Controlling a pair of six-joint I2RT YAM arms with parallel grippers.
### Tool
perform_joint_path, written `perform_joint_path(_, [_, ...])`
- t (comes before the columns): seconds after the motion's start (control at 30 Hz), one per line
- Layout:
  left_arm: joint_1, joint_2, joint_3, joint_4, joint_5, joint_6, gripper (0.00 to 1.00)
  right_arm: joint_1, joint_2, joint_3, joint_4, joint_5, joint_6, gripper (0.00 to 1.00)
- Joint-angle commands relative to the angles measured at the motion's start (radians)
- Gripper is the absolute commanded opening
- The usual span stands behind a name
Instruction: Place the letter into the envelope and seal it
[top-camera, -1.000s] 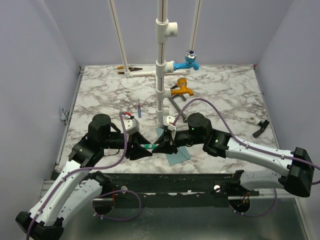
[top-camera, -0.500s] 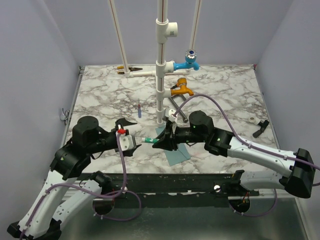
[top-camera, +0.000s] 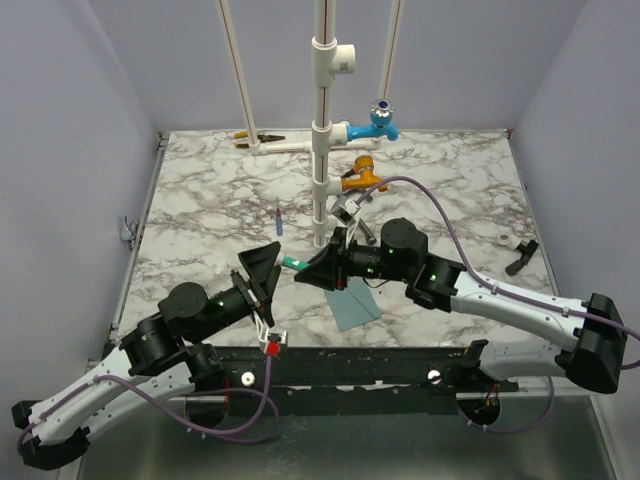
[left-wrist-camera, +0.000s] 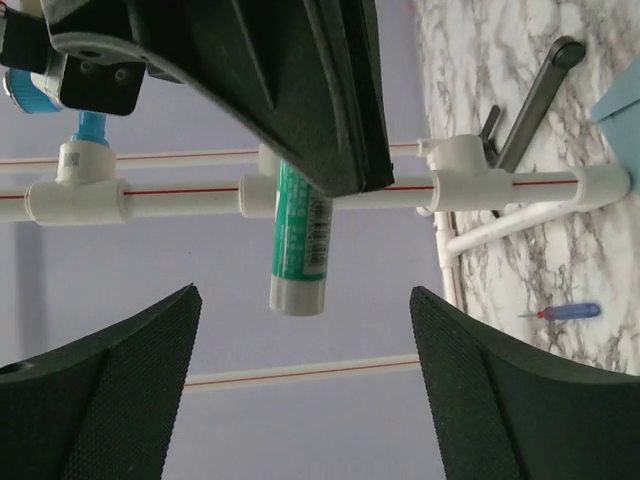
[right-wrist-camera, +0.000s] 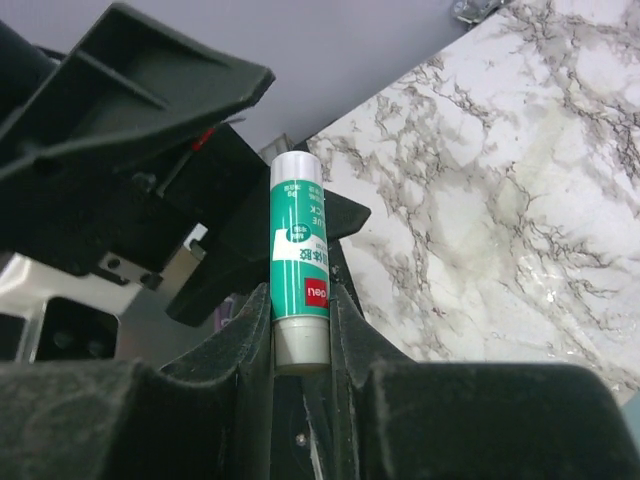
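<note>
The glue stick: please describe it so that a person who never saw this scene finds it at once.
Above the marble table, look in front of the tall white pipe stand, where the right tool is shut on the glue stick. It is the only green-and-white tube, unlike the thin blue rod lying flat nearby.

The top camera sits high behind the arms and looks down and forward over the whole table (top-camera: 200, 190) to the pipe stand (top-camera: 322, 150) and back wall. The left wrist camera, rolled sideways, looks out between the left fingers (left-wrist-camera: 110, 400) at a glue stick (left-wrist-camera: 300, 250) close ahead, with pipes and wall behind. The right wrist camera peers along the right fingers (right-wrist-camera: 200, 400), very near the same stick. The wrist views face each other, and all three share the stick.
</note>
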Motion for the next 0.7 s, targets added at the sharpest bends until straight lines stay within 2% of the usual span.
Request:
perform_joint_path(0.0, [-0.084, 0.025, -0.035, 0.205, -0.243, 0.161, 0.75, 0.0, 0.044, 0.042, 0.073, 0.031, 0.076, 0.01])
perform_joint_path(0.13, [-0.109, 0.042, -0.028, 0.225, -0.309, 0.124, 0.56, 0.0, 0.031, 0.032, 0.07, 0.061, 0.07, 0.01])
perform_joint_path(0.3, [-0.114, 0.008, -0.063, 0.223, -0.296, 0.156, 0.46, 0.0, 0.017, 0.031, 0.057, 0.07, 0.062, 0.01])
perform_joint_path(0.57, [-0.142, 0.002, -0.083, 0.224, -0.274, 0.222, 0.49, 0.001, 0.04, 0.047, 0.054, 0.052, 0.057, 0.01])
perform_joint_path(0.67, [-0.151, 0.003, -0.087, 0.223, -0.274, 0.229, 0.46, 0.0, 0.044, 0.049, 0.056, 0.052, 0.056, 0.01])
